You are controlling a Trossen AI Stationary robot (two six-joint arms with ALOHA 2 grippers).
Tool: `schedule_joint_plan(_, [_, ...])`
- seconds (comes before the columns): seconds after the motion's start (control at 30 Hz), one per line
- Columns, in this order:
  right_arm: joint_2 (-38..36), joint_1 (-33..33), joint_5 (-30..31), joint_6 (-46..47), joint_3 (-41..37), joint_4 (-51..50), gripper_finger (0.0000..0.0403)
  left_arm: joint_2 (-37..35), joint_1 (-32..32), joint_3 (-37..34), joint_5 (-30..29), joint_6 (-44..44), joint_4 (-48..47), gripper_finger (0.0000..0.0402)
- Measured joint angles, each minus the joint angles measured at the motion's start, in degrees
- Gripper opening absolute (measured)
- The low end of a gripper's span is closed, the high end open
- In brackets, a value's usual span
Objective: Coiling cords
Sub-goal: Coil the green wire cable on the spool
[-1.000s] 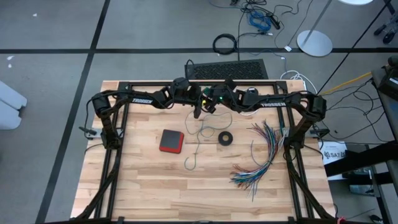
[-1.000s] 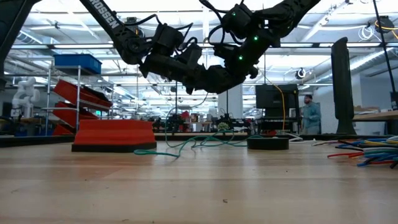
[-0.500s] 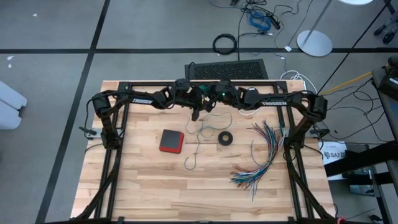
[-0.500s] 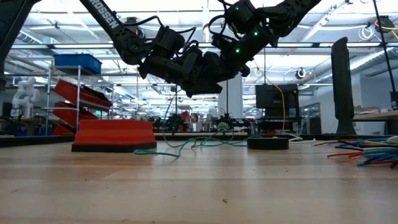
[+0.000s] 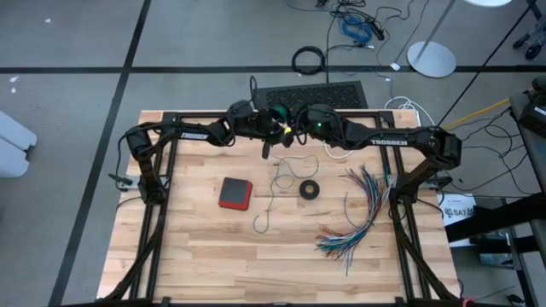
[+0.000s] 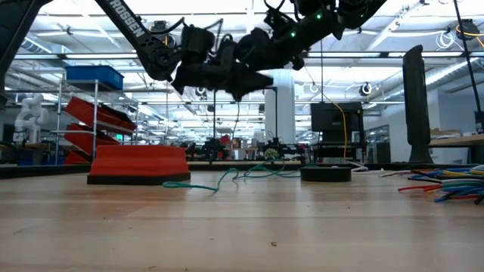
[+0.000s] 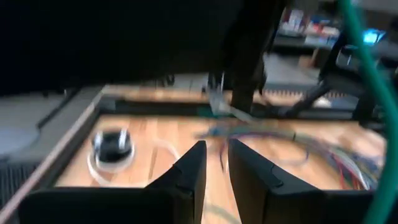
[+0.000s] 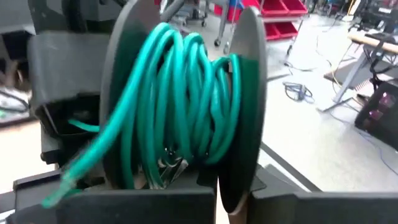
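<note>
Grey floor [image 5: 77, 51], red bins [image 6: 94, 121]

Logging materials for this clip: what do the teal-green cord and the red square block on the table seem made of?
Teal-green cord: looks like a smooth plastic or rubber jacket, slightly glossy, bending freely into loops. Red square block: probably moulded plastic; flat matte dark grey top with a red edge. The pictures settle neither.

The cord [image 8: 180, 106] wound in front of my right wrist is teal-green, looped between grey discs [image 8: 249, 93]. My arms and fingers [image 7: 186, 174] are black. The table [image 5: 213, 256] is pale blond wood in strips. On it lie a red box [image 5: 235, 193], a black ring [image 5: 309, 189] and multicoloured wires [image 5: 363, 213].
</note>
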Motion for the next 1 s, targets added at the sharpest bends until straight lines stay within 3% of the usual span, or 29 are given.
schedule_joint_plan(0.17, [0.26,0.00,-2.06,1.13,0.00,4.64,0.0000,0.00,-1.08,0.07,0.30,-0.80,8.88,0.0073])
schedule_joint_plan(0.43, [0.33,-0.03,-3.01,1.45,0.00,12.78,0.0000,0.00,-2.10,0.07,-2.80,0.72,9.70,0.0073])
schedule_joint_plan(1.0, [0.38,-0.74,-13.48,8.28,0.00,24.11,0.0000,0.00,-3.09,0.07,-10.02,-2.69,17.26,0.0073])
